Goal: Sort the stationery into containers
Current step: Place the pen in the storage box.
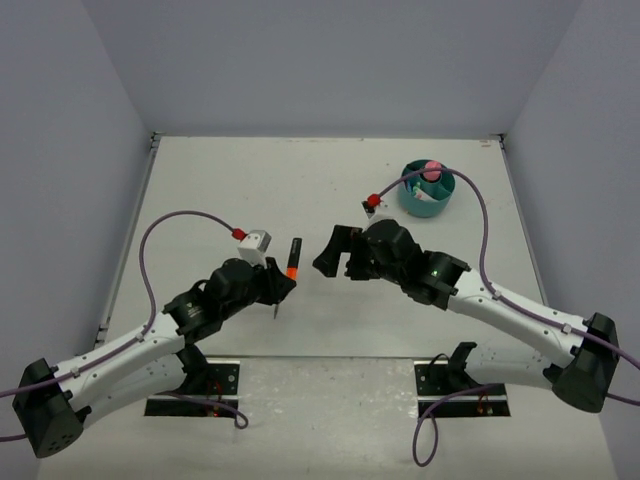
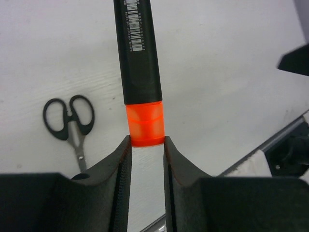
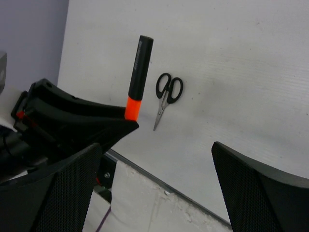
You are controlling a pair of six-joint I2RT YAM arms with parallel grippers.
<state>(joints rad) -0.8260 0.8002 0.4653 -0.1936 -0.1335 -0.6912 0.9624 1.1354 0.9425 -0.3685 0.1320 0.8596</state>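
Observation:
My left gripper (image 2: 146, 140) is shut on the orange end of a black-bodied orange highlighter (image 2: 140, 58), pinching it at the very fingertips. The highlighter (image 1: 293, 258) sticks out past the fingers and hangs above the table. It stands tilted in the right wrist view (image 3: 139, 72). Black-handled scissors (image 2: 71, 121) lie flat on the table beneath and beyond it (image 3: 167, 93). My right gripper (image 1: 340, 262) faces the left one from close by, wide open and empty (image 3: 155, 150). The round teal organizer (image 1: 428, 196) stands at the far right, a pink-capped glue stick (image 1: 432, 168) in it.
Purple cables loop over both arms. The arm base plates (image 1: 195, 385) sit at the near table edge. Grey walls close in the table's left, back and right sides.

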